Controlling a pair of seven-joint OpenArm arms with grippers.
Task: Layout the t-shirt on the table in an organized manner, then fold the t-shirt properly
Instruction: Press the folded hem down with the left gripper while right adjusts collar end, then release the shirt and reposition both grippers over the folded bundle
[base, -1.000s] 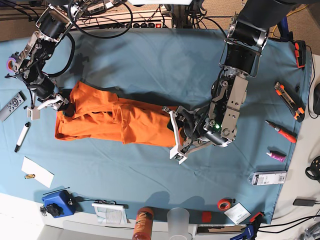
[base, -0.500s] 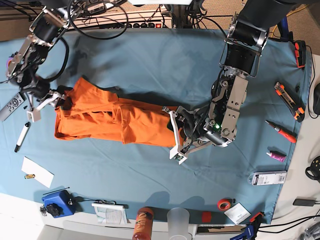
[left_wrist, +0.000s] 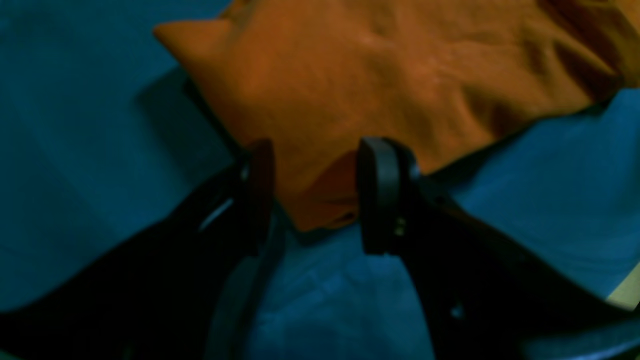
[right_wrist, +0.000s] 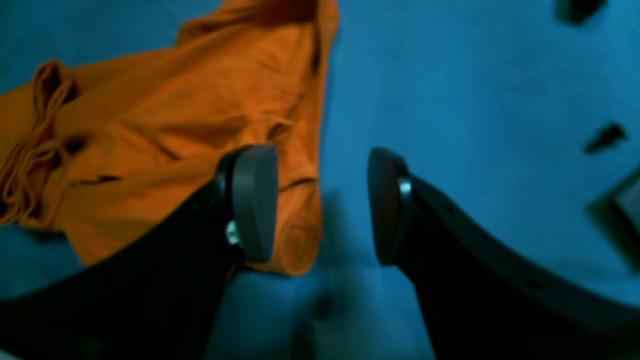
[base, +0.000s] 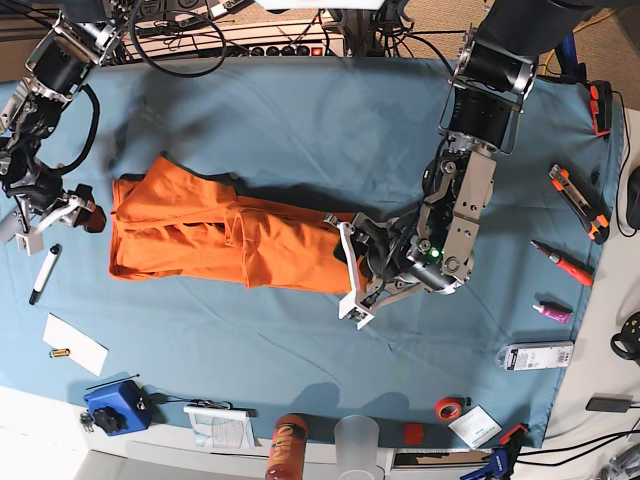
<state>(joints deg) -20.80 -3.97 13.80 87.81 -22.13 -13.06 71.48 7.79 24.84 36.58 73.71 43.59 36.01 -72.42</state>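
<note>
Base view, read from its left edge across: the right gripper (base: 50, 215) hangs at about nine o'clock over the table (base: 300, 110), just off the left hem of the t-shirt (base: 225, 240). In the right wrist view its two dark pads stand apart with a strip of the shirt and blue cloth between them; one pad (right_wrist: 255, 200) overlaps the shirt's edge in the picture, and nothing is pinched. Below it, toward eight o'clock, lie a white marker pen (base: 44, 272) and a white card (base: 75, 344); a blue box (base: 116, 404) sits at seven o'clock.

The orange t-shirt lies bunched in a long rumpled band across the middle of the table, running from nine o'clock to the centre, with folds doubled over one another.

At the shirt's right end the left gripper (base: 352, 270) is held above the table. The left wrist view shows its pads spread, with a corner of the shirt lying between them; whether either pad touches the cloth cannot be told.

Along six o'clock stand an orange-capped bottle (base: 286, 445) and a clear cup (base: 357, 442). At three to four o'clock lie an orange-and-black utility knife (base: 578, 203), a red screwdriver (base: 562, 263) and a packaged item (base: 537, 356). No writing or label is legible in any view.
</note>
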